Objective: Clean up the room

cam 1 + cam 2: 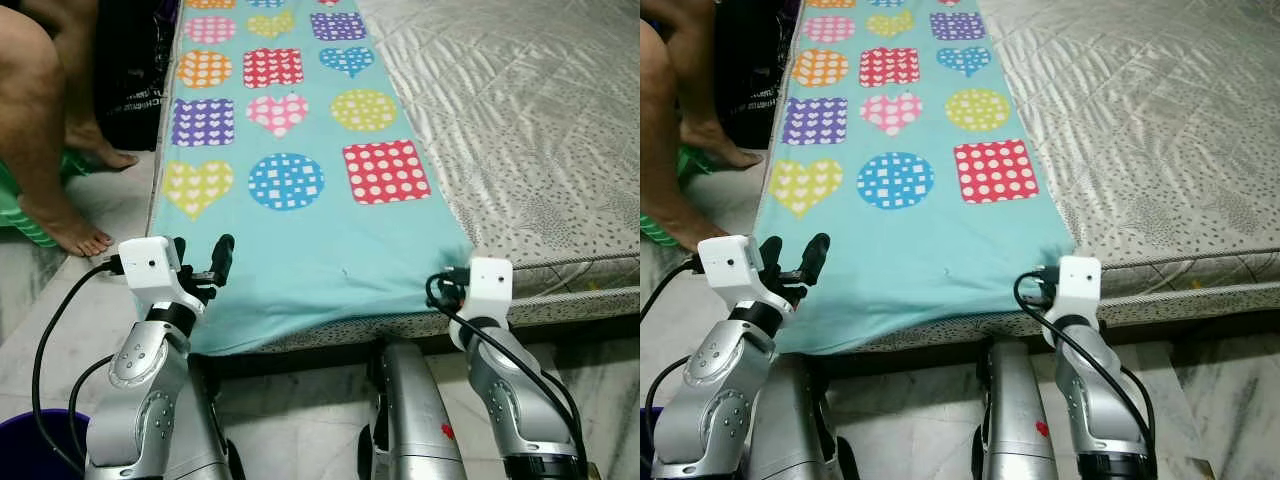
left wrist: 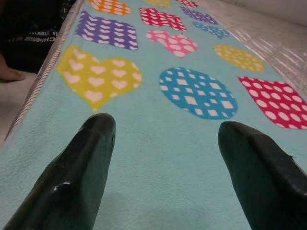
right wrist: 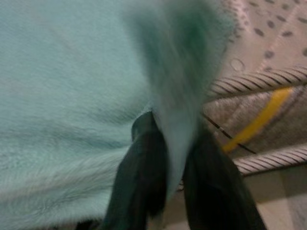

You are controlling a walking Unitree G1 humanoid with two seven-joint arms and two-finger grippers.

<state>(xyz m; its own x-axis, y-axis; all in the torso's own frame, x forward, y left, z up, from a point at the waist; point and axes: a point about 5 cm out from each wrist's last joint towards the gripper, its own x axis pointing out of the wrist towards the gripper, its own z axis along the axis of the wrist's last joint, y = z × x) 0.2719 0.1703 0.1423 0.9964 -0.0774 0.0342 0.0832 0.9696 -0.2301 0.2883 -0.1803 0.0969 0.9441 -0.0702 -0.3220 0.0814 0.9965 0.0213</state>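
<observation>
A turquoise blanket [image 1: 300,230] printed with hearts, circles and squares lies spread along the left side of the bed [image 1: 520,130], its near end draped over the bed's front edge and its left side ending along the left edge. The rest of the bed shows a grey patterned sheet with a corded seam along the front edge.

The left claw [image 1: 200,262] is at the blanket's near left corner, just above the fabric, with its two black fingers [image 2: 81,163] spread wide and nothing between them; the blanket's yellow heart and blue circle lie ahead of it.

The right claw [image 3: 168,177] is at the blanket's near right corner, by the bed's front edge. Its fingers are drawn close together with a fold of the blanket's edge pinched between them, the cloth rising blurred from the grip.

On the floor [image 1: 110,210] off the bed's left edge, a person's bare legs [image 1: 45,150] and feet stand, well apart from both claws. A dark bag [image 1: 135,80] sits against the left side of the bed, and a purple bucket [image 1: 30,445] stands on the floor near the robot's left arm.
</observation>
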